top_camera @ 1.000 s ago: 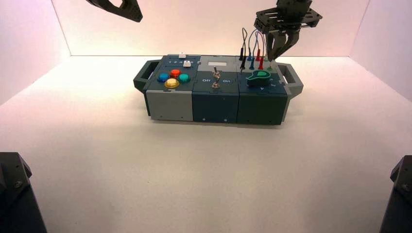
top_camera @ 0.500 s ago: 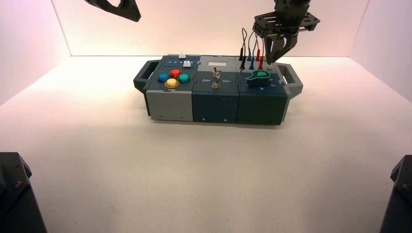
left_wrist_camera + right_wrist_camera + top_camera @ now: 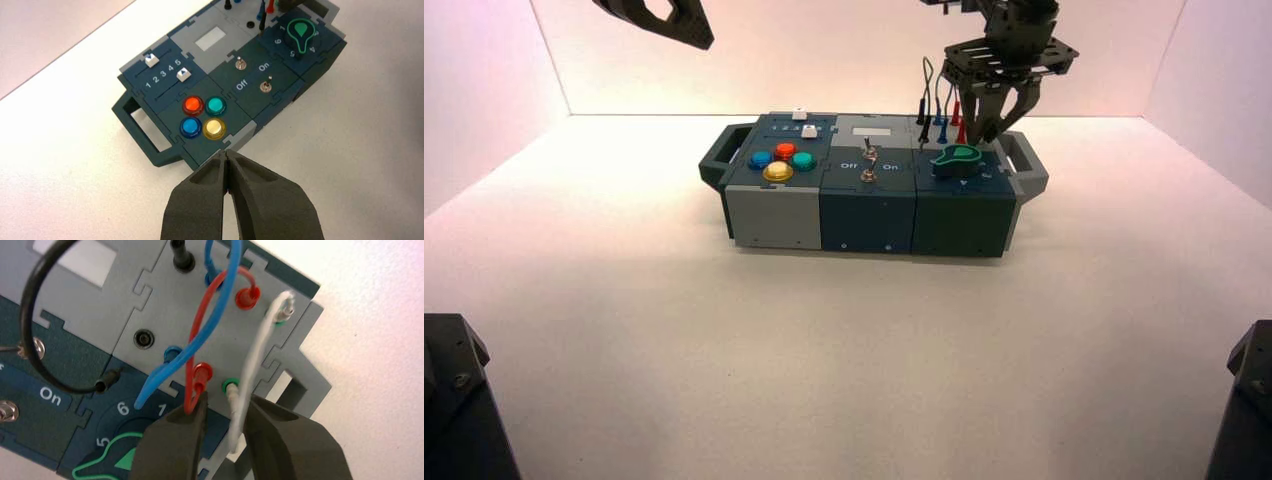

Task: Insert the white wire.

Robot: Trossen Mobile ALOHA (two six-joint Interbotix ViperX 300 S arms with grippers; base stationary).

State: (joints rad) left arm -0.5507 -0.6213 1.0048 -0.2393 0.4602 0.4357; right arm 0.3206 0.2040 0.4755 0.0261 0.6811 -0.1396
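White wire: plugged at both ends into green-ringed sockets, box's right end.
Right gripper: jaws parted around the wire's near end.
Left gripper: held off the box's left end, jaws together.

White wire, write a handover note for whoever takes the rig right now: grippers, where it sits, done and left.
Right gripper: at the box's right side, fingers open by the white wire's near end.
Left gripper: idle beyond the box's front left, fingers shut, empty.
White wire: arched between the two green-rimmed sockets at the right.
Done: both plug ends appear to be in; full depth can't be told.
Left: probably check the seating, then back the right arm off.
Note: the black wire's near end is unplugged.
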